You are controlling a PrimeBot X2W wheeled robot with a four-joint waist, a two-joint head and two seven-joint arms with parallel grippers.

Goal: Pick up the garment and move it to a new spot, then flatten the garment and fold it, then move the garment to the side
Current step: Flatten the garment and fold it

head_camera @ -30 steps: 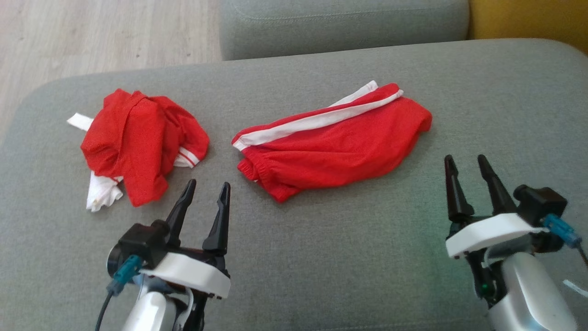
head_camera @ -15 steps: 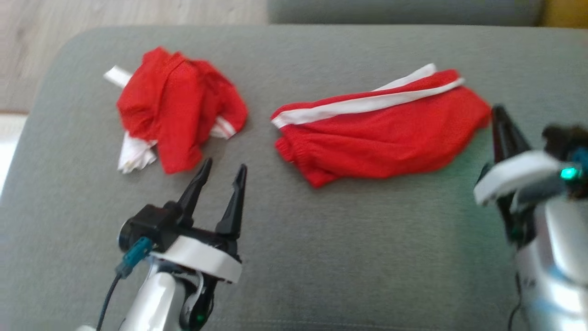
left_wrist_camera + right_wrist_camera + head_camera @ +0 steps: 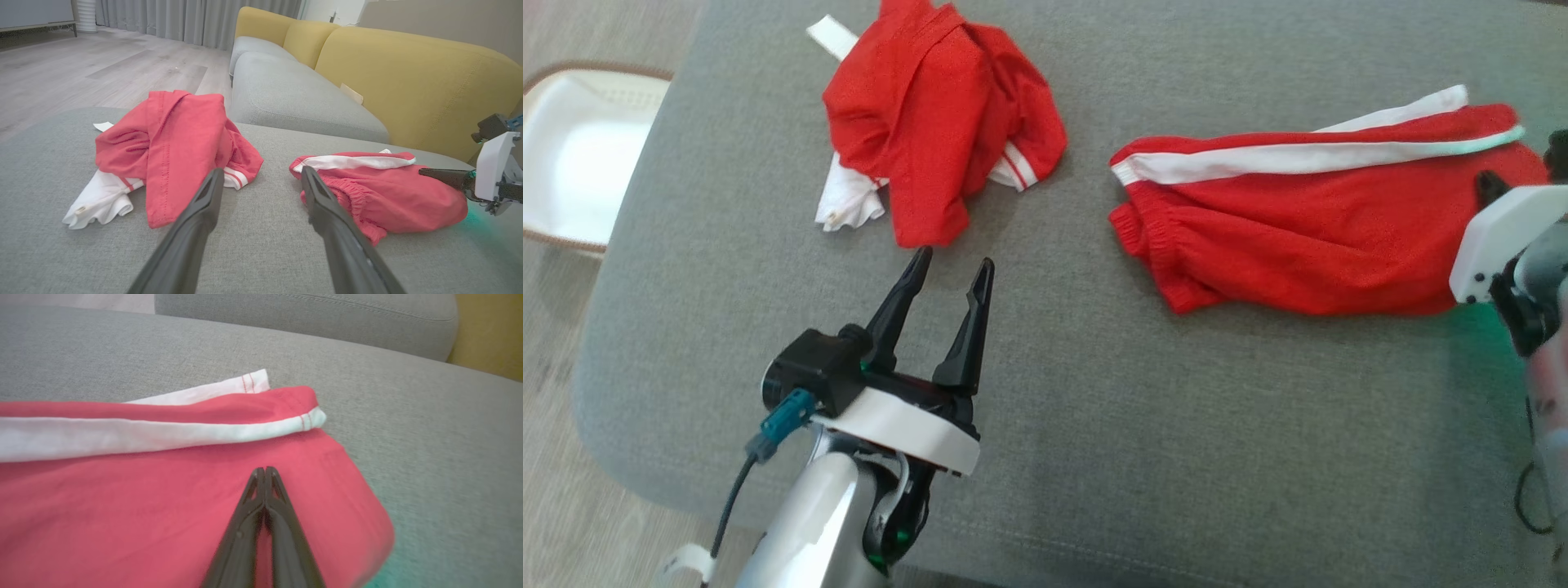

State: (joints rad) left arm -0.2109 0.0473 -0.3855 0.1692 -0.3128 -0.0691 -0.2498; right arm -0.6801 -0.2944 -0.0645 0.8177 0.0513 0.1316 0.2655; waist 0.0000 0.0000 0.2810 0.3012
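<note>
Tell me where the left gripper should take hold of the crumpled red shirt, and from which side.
Probably the red flap jutting from the crumpled shirt toward the left gripper. Come from the near side, low along the cushion: that flap lies flat and free at the pile's edge, straight ahead of the open jaws, while the rest is bunched.

Your left gripper (image 3: 955,260) is holding its two dark fingers (image 3: 970,327) spread wide apart, pointing up the head view from the lower left. Your right gripper (image 3: 264,470) is pressing its fingers together tip to tip at the right edge.
</note>
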